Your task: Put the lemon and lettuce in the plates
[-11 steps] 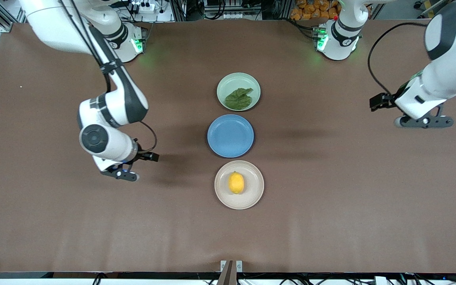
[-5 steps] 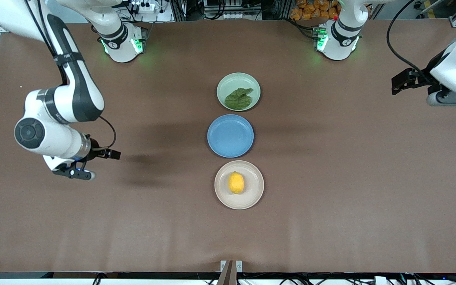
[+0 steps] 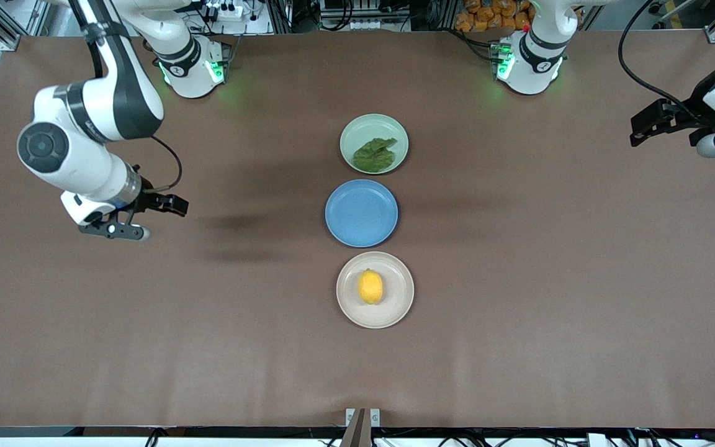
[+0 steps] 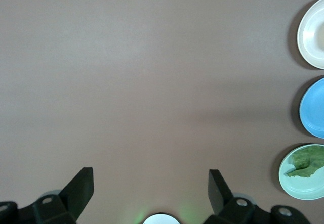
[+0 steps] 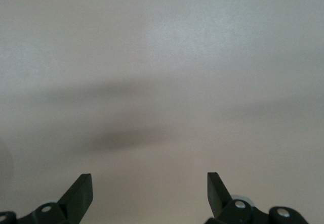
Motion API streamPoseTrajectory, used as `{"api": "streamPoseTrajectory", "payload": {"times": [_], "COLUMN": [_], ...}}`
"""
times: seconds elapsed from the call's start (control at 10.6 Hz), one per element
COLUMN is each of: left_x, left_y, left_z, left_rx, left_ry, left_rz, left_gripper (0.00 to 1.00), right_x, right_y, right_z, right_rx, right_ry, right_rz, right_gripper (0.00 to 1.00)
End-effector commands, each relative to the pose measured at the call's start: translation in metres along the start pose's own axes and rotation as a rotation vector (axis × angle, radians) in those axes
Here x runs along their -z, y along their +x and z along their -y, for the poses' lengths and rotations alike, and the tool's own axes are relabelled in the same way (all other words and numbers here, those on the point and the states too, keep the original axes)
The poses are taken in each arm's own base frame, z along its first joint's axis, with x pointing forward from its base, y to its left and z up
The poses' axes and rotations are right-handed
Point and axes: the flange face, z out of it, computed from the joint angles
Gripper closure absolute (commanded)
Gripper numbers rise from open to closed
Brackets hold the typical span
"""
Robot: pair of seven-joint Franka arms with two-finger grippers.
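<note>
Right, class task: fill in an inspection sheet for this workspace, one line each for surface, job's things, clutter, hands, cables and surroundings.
Surface: brown table, flat, bare around the plates.
Job's things: lettuce lies in the mint plate; lemon lies in the beige plate, nearest the front camera.
Clutter: blue plate between the two, nothing in it.
Hands: right hand open, holding nothing, over bare table at the right arm's end; left hand open, holding nothing, over bare table at the left arm's end.
Cables: black cable loops along the left arm; another at the right wrist.
Surroundings: arm bases lit green; frames and equipment along the table edge.
</note>
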Motion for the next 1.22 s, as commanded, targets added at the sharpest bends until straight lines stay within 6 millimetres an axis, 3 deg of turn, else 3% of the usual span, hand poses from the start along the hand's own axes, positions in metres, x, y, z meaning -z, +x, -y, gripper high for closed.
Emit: {"api": "streamPoseTrajectory", "payload": {"times": [0.0, 0.19, 0.47, 0.66, 0.85, 1.13], "left_x": [-0.007, -0.015, -0.031, -0.031, -0.033, -0.033], "left_y": [0.003, 0.004, 0.018, 0.018, 0.018, 0.018], "left_z": [0.000, 0.000, -0.003, -0.004, -0.004, -0.006], "left_rx": [-0.021, -0.021, -0.021, -0.024, -0.029, -0.033], "left_ry": [-0.025, -0.037, -0.037, -0.035, -0.035, -0.032], "left_rz": [0.007, 0.015, 0.041, 0.041, 0.044, 0.044], "left_gripper": [0.00, 0.00, 0.00, 0.00, 0.00, 0.00], "right_x": [0.029, 0.063, 0.139, 0.167, 0.199, 0.225], "right_y": [-0.010, -0.004, 0.005, 0.004, -0.002, -0.008], "right_z": [-0.010, -0.012, -0.010, -0.031, -0.043, -0.060], "right_rx": [0.043, 0.039, 0.073, 0.043, 0.125, 0.117], "right_ry": [-0.004, 0.007, 0.015, 0.022, 0.009, 0.011], "right_rz": [-0.062, -0.116, -0.167, -0.140, -0.128, -0.112], "right_gripper": [0.00, 0.00, 0.00, 0.00, 0.00, 0.00]}}
